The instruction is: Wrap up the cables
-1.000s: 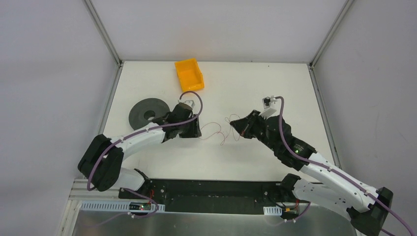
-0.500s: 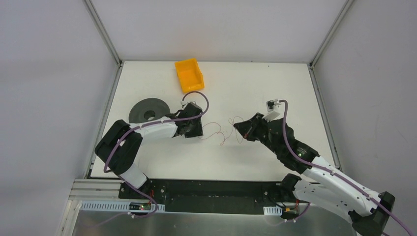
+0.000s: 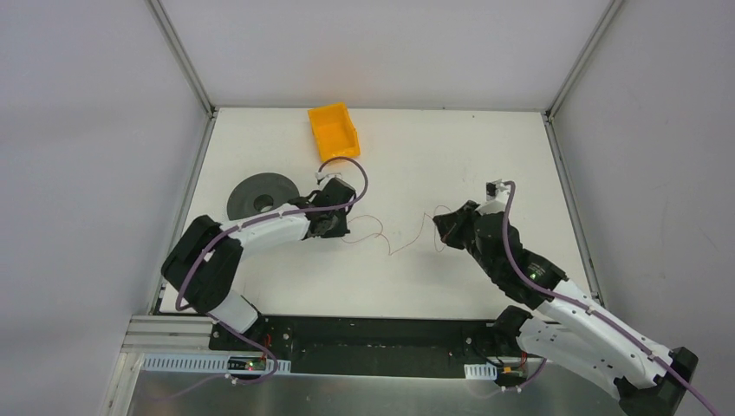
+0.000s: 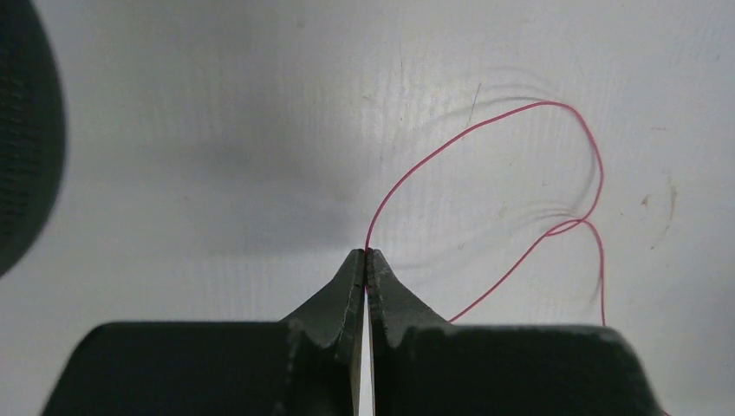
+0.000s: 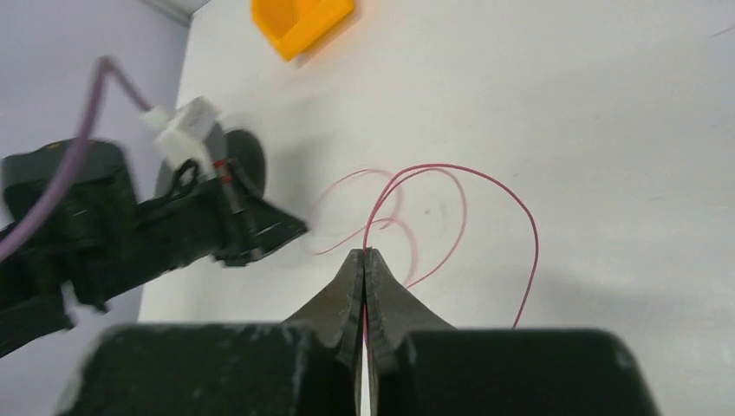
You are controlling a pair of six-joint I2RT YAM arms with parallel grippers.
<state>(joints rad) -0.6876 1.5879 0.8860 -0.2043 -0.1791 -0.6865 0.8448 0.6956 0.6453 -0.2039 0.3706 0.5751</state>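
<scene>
The cable [image 3: 382, 232] is a hair-thin red wire lying in loose curves on the white table between my two grippers. My left gripper [image 3: 341, 232] is shut on one end of it; in the left wrist view the wire [image 4: 485, 124] comes out of the pinched tips [image 4: 366, 253] and loops off to the right. My right gripper [image 3: 440, 228] is shut on the other end; in the right wrist view the wire [image 5: 520, 208] rises from the closed tips [image 5: 365, 252] and arcs over the table. The left arm [image 5: 173, 225] shows beyond it.
An orange bin [image 3: 334, 132] stands at the back of the table, also seen in the right wrist view [image 5: 302, 22]. A dark round spool [image 3: 262, 196] lies left of the left gripper and fills the left edge of the left wrist view [image 4: 26, 130].
My left gripper has shut on the cable's left end. The right gripper has moved right with its end, drawing the wire's curls out a little.
</scene>
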